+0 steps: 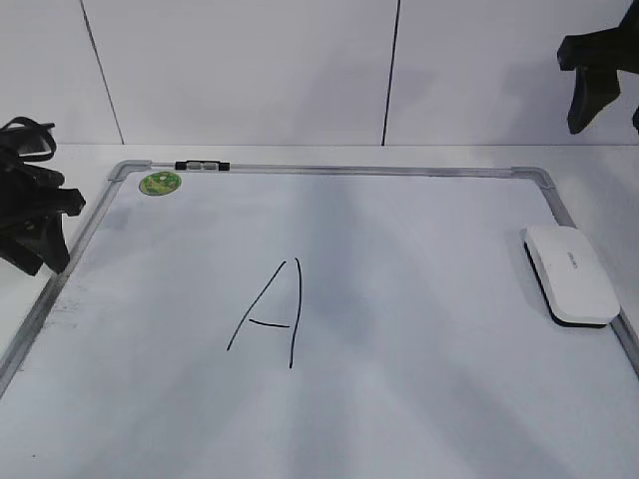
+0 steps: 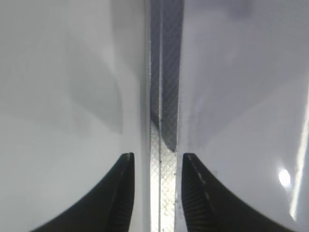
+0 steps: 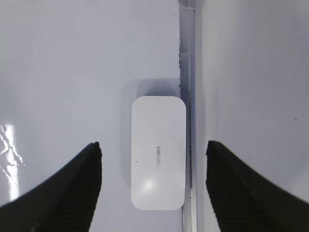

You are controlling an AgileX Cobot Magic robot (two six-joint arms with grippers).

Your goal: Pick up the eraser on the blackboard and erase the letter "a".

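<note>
The eraser (image 1: 571,271), a white rounded block with a dark base, lies on the blackboard (image 1: 419,299) against its right frame. In the right wrist view the eraser (image 3: 158,152) lies below and between the jaws of my open right gripper (image 3: 153,143), which hangs above it without touching; that gripper shows at the top right of the exterior view (image 1: 604,100). My left gripper (image 2: 155,155) is open and empty over the board's left frame (image 2: 161,145), and also shows in the exterior view (image 1: 45,254). A large angular capital "A" (image 1: 270,314) is drawn mid-board. No small lowercase "a" shows.
A round green sticker (image 1: 160,184) sits in the board's far left corner. A small black-and-silver clip (image 1: 201,166) sits on the far frame. White wall panels stand behind the board. The board's right frame (image 3: 187,72) runs beside the eraser.
</note>
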